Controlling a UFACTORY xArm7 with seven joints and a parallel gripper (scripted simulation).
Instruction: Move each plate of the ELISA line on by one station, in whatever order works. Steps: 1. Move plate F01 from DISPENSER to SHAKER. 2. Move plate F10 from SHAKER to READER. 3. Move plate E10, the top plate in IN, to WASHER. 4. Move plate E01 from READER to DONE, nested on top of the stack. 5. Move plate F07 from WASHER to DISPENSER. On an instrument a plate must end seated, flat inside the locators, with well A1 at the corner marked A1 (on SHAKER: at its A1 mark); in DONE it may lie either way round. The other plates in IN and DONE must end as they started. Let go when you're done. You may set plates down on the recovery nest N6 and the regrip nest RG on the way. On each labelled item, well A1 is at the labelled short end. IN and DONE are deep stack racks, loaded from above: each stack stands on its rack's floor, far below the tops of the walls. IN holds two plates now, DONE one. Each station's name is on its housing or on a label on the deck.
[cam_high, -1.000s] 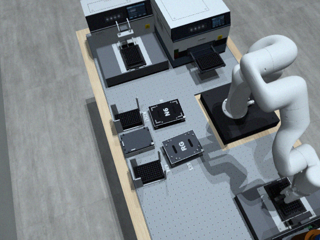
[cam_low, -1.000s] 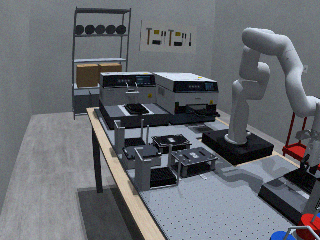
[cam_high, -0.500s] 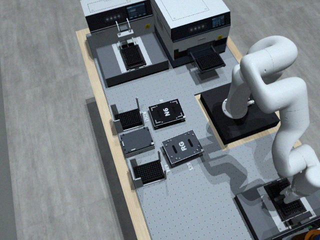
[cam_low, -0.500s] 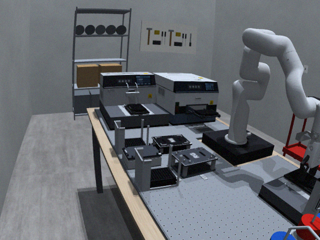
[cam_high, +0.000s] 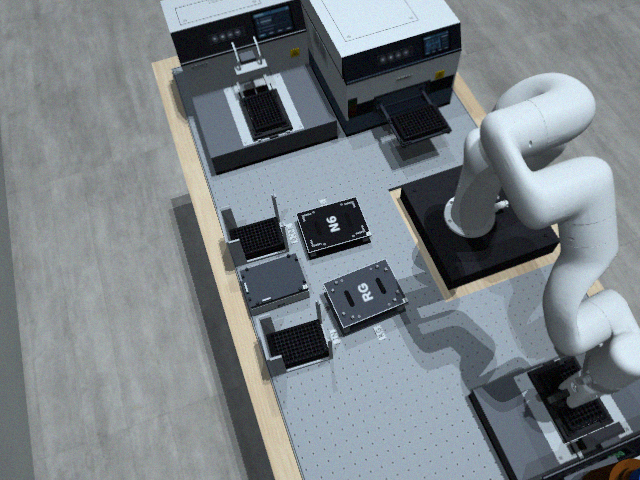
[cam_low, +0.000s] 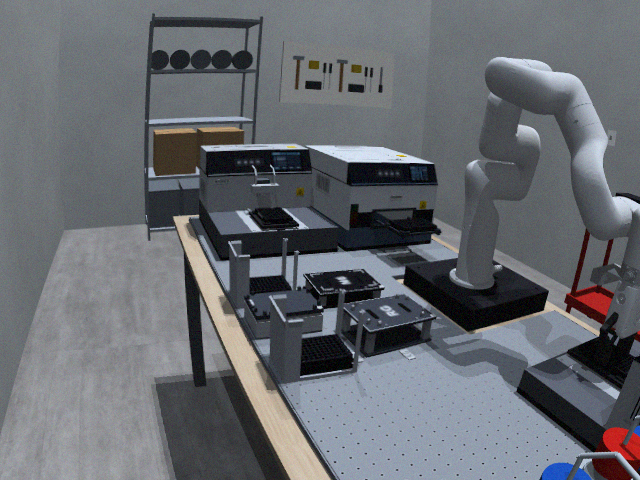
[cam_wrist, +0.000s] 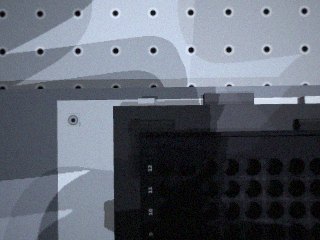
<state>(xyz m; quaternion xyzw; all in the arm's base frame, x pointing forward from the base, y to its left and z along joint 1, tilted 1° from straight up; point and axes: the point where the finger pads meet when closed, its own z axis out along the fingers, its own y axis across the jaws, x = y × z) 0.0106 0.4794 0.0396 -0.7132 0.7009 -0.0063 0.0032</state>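
Note:
My gripper (cam_high: 570, 396) (cam_low: 613, 330) is open and hangs just above a black well plate (cam_high: 590, 417) (cam_low: 594, 353) (cam_wrist: 215, 190) that sits on the grey instrument (cam_high: 497, 413) (cam_low: 553, 383) (cam_wrist: 85, 150) at the near right of the deck. The fingers straddle the plate and do not close on it. In the wrist view the plate's corner and row numbers show; my fingers do not. A black plate (cam_high: 265, 111) (cam_low: 273, 217) sits on the back left instrument. Another plate (cam_high: 419, 122) (cam_low: 410, 225) lies on the tray of the back right instrument.
Two deep racks (cam_high: 256, 238) (cam_high: 297, 343) at the left edge each hold black plates. A small grey box (cam_high: 271, 281) stands between them with a bare top. Nests N6 (cam_high: 333, 225) and RG (cam_high: 364, 292) are empty. The arm's base (cam_high: 478, 242) stands at the right.

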